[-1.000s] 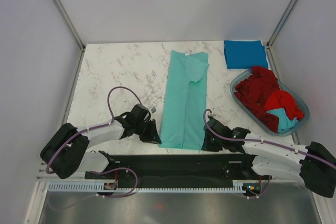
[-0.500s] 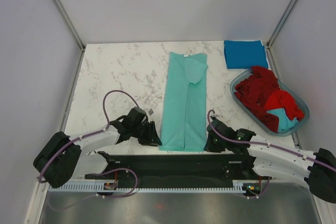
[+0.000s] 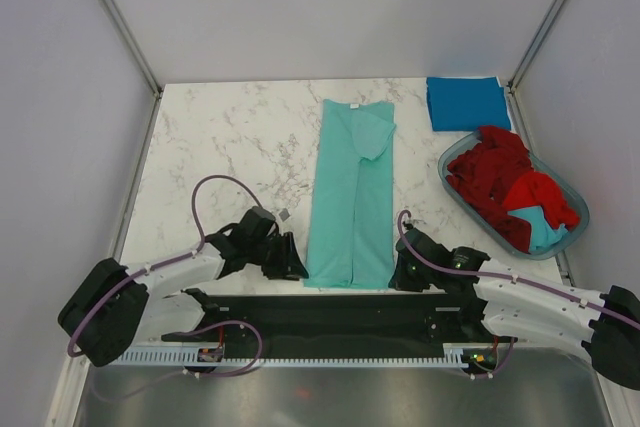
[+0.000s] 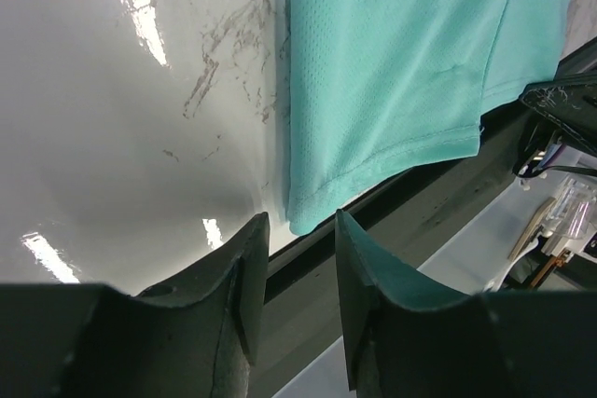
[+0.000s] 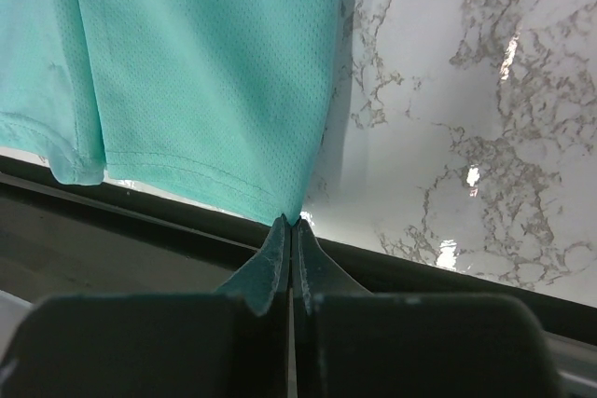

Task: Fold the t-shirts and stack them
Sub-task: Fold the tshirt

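The light teal-green t-shirt (image 3: 350,197) lies folded into a long strip down the middle of the marble worktop (image 3: 230,137), its hem at the near edge in the lower centre of the top view.

The right end effector (image 5: 291,223) has its fingers pressed together exactly at the hem's right corner. I cannot tell whether any cloth is caught between them. If none is, a lift would likely come up bare on that side. The left end effector (image 4: 300,223) stands with its jaws apart, and the hem's left corner sits just between their tips. Closing from there may miss the cloth, or nip only one layer, and an uneven lift would skew the fold.

At the right of the frame, the translucent oval basket (image 3: 446,162) holds crumpled red shirts (image 3: 495,177) and a scrap of pale blue cloth (image 3: 545,232). A folded blue t-shirt (image 3: 467,103) lies flat just beyond the basket, at the upper right.
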`<state>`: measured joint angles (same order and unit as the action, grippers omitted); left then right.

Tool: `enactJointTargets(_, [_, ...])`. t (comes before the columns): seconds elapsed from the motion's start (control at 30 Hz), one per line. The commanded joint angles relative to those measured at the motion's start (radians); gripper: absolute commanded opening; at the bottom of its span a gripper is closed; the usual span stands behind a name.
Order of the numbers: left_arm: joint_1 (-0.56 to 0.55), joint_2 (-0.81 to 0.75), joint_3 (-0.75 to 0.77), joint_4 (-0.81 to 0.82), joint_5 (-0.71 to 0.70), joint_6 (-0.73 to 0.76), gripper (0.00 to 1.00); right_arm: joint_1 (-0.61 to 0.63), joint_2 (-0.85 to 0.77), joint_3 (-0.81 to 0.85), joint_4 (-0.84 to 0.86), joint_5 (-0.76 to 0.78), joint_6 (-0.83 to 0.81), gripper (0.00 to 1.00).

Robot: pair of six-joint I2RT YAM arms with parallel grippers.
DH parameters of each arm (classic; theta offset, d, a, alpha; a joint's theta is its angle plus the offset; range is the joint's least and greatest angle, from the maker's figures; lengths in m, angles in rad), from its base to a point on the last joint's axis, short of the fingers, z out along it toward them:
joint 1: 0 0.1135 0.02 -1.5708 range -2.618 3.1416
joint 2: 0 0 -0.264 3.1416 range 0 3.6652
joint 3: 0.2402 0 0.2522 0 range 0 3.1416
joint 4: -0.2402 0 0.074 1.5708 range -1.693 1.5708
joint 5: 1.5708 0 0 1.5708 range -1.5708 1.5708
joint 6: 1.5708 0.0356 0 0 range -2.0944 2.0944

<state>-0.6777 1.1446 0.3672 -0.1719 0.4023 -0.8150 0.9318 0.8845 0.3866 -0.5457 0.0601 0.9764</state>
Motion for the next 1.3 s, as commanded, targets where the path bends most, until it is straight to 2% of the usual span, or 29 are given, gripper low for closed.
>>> enactJointTargets(0.0, [-0.011, 0.02, -0.011, 0.064, 0.009, -0.044, 0.41, -0.002, -0.009, -0.008, 0.013, 0.001, 0.016, 0.01])
enactJointTargets(0.17, [-0.02, 0.052, -0.03, 0.115, 0.013, -0.076, 0.36, -0.004, -0.024, -0.022, 0.013, -0.005, 0.025, 0.01])
enactJointTargets(0.37, [-0.028, 0.078, -0.033, 0.144, 0.026, -0.104, 0.26, -0.002, -0.051, -0.032, 0.01, -0.009, 0.036, 0.0])
enactJointTargets(0.47, [-0.029, 0.055, -0.034, 0.143, 0.026, -0.119, 0.02, -0.002, -0.064, -0.028, 0.004, -0.006, 0.039, 0.0])
enactJointTargets(0.67, [-0.031, -0.002, -0.027, 0.141, 0.023, -0.177, 0.02, -0.002, -0.081, 0.0, -0.007, 0.046, 0.033, 0.0])
enactJointTargets(0.9, [-0.029, 0.059, 0.035, 0.137, 0.01, -0.188, 0.02, -0.002, -0.05, 0.081, -0.002, 0.115, -0.013, 0.0])
enactJointTargets(1.13, [-0.026, 0.122, 0.13, 0.106, -0.006, -0.179, 0.02, -0.004, 0.099, 0.211, -0.059, 0.197, -0.103, 0.0])
enactJointTargets(1.27, [-0.014, 0.165, 0.212, 0.051, -0.029, -0.171, 0.02, -0.051, 0.174, 0.276, -0.065, 0.222, -0.174, 0.0])
